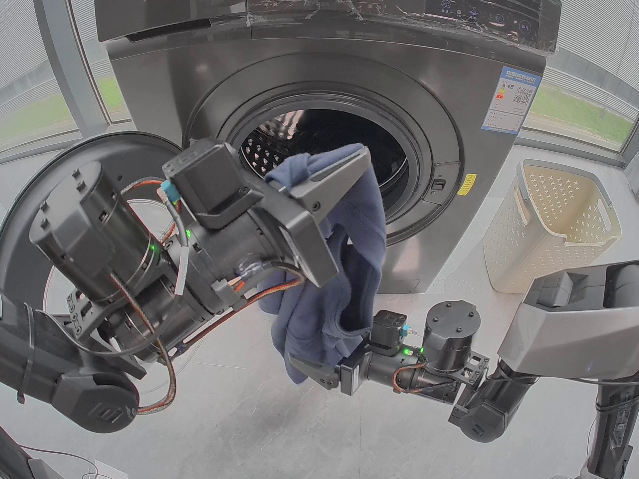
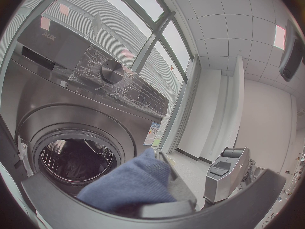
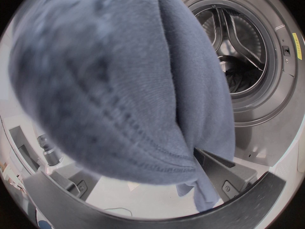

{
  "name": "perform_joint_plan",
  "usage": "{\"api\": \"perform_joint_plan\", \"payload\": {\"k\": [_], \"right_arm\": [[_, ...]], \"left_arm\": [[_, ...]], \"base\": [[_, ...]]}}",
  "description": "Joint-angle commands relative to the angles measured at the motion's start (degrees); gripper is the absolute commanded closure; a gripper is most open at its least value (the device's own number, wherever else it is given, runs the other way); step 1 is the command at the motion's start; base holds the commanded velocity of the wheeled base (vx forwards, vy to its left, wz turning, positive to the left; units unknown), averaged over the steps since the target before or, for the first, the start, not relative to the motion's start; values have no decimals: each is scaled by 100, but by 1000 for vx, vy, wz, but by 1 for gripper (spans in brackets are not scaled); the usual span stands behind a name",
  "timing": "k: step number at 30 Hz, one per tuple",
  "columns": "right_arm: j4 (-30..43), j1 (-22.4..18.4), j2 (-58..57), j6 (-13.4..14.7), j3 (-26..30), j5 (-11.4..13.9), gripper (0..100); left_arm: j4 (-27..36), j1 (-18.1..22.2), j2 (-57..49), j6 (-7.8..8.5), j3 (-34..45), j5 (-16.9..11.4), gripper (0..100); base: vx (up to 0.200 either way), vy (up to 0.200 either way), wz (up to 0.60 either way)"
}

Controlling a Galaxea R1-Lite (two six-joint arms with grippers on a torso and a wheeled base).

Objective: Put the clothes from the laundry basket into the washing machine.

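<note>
Beyond and to the left of your left gripper, the washing machine's round door stands swung wide open. The gripper is raised in front of the washing machine, just short of the open drum. It holds a thin fold of a blue sweatshirt between its fingers. The sweatshirt is off the floor: its top fold pokes up over the upper finger, and the rest hangs straight down below the gripper across the lower half of the drum's mouth. In the left wrist view the pinched cloth lies directly ahead of the gripper, with the drum opening beyond it and the control dial above. A dark garment lies inside the drum, past the hanging cloth. Your right gripper sits low, below and slightly right of the left one, and points in at the sweatshirt's bottom edge, where the ribbed hem drapes over it. It has not closed on the cloth. Well to the right of the right gripper and farther back, the cream laundry basket stands on the floor beside the machine's right flank, apart from both arms.
</note>
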Motion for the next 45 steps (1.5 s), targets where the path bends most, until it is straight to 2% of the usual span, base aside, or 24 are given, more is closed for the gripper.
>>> {"api": "perform_joint_plan", "payload": {"k": [1,4,5,6,7,8,13,16,19,20,23,27,33,38,40,45], "right_arm": [[89,-120,713,-5,-929,-497,0],[212,-164,968,4,-1500,-673,0],[282,-173,1038,4,-1693,-805,0],[282,-173,1038,4,-1693,-805,0],[370,-173,1117,4,-1948,-981,0],[405,-173,1153,4,-2071,-1051,0],[458,-164,1179,74,-2370,-1148,0],[458,-164,1223,100,-2493,-1368,0],[449,-164,1214,179,-2493,-1394,0],[449,-173,1161,179,-2458,-1394,100],[449,-173,1117,179,-2405,-1394,100],[388,-208,845,188,-1992,-1394,100],[274,-507,230,276,-1474,-1376,100],[256,-692,-271,267,-1087,-1350,100],[256,-744,-500,267,-893,-1341,100],[256,-692,-711,285,-929,-1350,100]], "left_arm": [[-3,-37,-33,-10,-5,9,100],[-3,-37,-42,-10,-5,18,100],[-3,-37,-42,-10,-5,27,100],[-3,-37,-42,-10,-5,27,100],[-3,-37,-42,-10,-5,45,100],[-3,-37,-42,-10,-5,45,100],[-12,-28,-42,-19,-14,71,100],[-12,-19,-33,-19,-14,71,100],[-21,42,-33,-19,-14,71,100],[-21,51,-25,-19,-5,71,100],[-21,121,-25,-19,-5,71,100],[-3,288,-60,-27,-14,97,100],[41,798,-139,-27,153,335,100],[32,1000,-262,-19,900,414,100],[32,1018,-323,-19,1428,405,100],[-56,1018,19,17,2395,343,100]], "base": [[0,0,0],[0,0,0],[0,0,0],[0,0,0],[0,0,0],[0,0,0],[0,0,0],[0,0,0],[0,0,0],[0,0,0],[0,0,0],[0,0,0],[0,0,0],[0,0,0],[0,0,0],[0,0,0]]}}
